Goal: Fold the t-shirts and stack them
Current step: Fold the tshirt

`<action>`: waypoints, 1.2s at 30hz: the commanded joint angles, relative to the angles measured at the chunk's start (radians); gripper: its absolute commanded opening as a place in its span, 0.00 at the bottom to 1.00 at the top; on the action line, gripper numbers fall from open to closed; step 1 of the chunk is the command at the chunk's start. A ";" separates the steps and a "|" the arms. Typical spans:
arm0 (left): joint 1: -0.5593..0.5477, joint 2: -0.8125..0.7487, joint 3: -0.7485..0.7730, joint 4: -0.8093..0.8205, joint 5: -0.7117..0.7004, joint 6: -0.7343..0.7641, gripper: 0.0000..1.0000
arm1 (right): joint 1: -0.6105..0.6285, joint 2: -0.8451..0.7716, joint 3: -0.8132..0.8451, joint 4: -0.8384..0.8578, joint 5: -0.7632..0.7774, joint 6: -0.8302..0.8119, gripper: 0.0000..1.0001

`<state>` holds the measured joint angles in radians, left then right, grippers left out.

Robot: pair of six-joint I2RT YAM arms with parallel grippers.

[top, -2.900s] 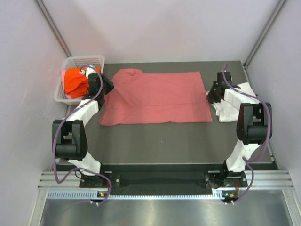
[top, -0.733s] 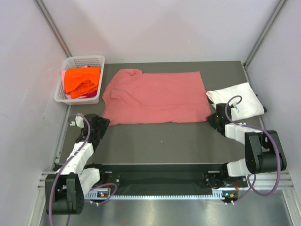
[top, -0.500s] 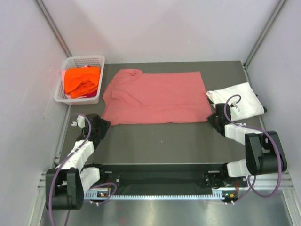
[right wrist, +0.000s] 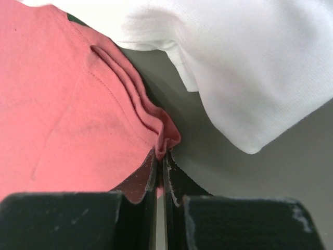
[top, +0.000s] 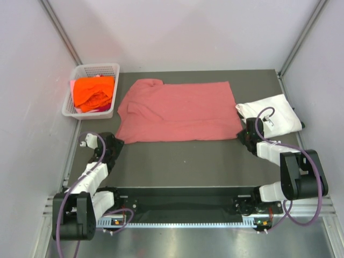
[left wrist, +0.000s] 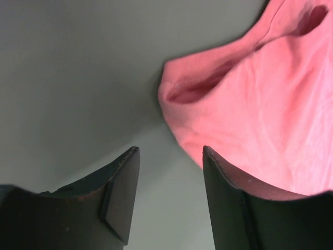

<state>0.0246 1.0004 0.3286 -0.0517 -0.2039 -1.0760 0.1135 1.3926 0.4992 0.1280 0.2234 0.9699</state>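
— Where is the pink-red tee [top: 177, 110]?

— Spread flat on the grey bench [top: 183, 161]. It is soft knit and roughly rectangular, with one sleeve bunched at its far left. Its near right corner is gathered into a ridge of stitched hem. The right pincer [right wrist: 162, 159] is clenched on that ridge, with cloth nipped between the tips.

— And the left pincer [left wrist: 170, 149]?

— Released. Its two dark, scuffed fingers stand apart over bare bench with nothing between them. The tee's near left corner, a rounded fold, lies just ahead and to its right, not touching.

— What else is close?

— The white tee [top: 271, 115], fine-knit and folded, lies just ahead and right of the right pincer. I cannot tell whether it touches the pink cloth. The orange tee [top: 92, 91] sits crumpled in a white mesh basket [top: 97, 66], well ahead of the left pincer. Whatever lies under it is mostly hidden.

— Room to move?

— Bare bench runs between the two pincers, along the tee's near hem. Pale walls [top: 32, 134] stand close outside each pincer.
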 commanded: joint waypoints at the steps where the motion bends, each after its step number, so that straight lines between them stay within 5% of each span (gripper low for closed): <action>1: 0.000 0.027 -0.006 0.137 -0.051 0.001 0.56 | 0.017 -0.017 0.013 0.047 0.017 -0.014 0.00; 14: 0.001 0.234 0.046 0.177 -0.074 -0.039 0.46 | 0.026 -0.050 0.042 -0.021 -0.009 -0.013 0.00; 19: 0.008 0.318 0.078 0.185 -0.062 -0.030 0.27 | 0.026 -0.064 0.038 -0.027 0.011 -0.013 0.00; 23: 0.024 0.357 0.158 0.105 -0.045 0.005 0.00 | 0.026 -0.075 0.048 -0.042 0.028 -0.028 0.00; 31: 0.024 0.310 0.279 -0.117 -0.068 0.024 0.00 | 0.026 -0.067 0.128 -0.134 0.053 -0.020 0.00; 36: 0.024 0.258 0.515 -0.290 -0.083 0.042 0.00 | 0.025 -0.095 0.358 -0.333 0.062 -0.045 0.00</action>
<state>0.0406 1.3300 0.6983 -0.2333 -0.2516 -1.0626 0.1287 1.3457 0.6994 -0.1112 0.2363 0.9573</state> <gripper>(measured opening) 0.025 0.018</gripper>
